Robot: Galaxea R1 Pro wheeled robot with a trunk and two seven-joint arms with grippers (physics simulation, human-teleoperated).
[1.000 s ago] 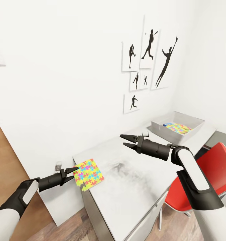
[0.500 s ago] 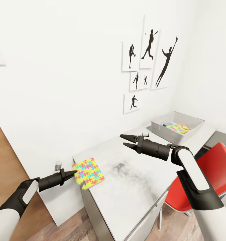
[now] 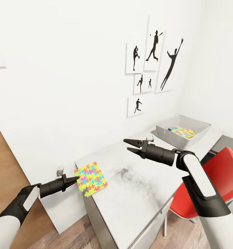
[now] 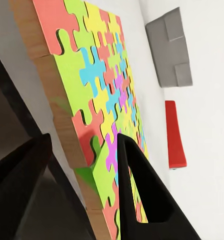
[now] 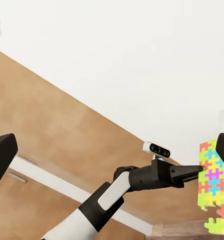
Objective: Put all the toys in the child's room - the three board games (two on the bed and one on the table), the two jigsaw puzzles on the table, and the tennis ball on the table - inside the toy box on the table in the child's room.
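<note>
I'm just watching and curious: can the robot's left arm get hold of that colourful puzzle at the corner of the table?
Probably yes. The left gripper is right at the jigsaw puzzle's overhanging edge, fingers straddling it, with the puzzle between them. Whether it has clamped yet is unclear.

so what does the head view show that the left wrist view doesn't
Head view alone: the right claw open above the table, the sports-silhouette pictures, a jigsaw lying in the toy box, and the red chair's seat. Left wrist view alone: the jigsaw puzzle's wooden edge close up, between the left claw's fingers. Both: that puzzle at the table's corner, the toy box, the left claw.
</note>
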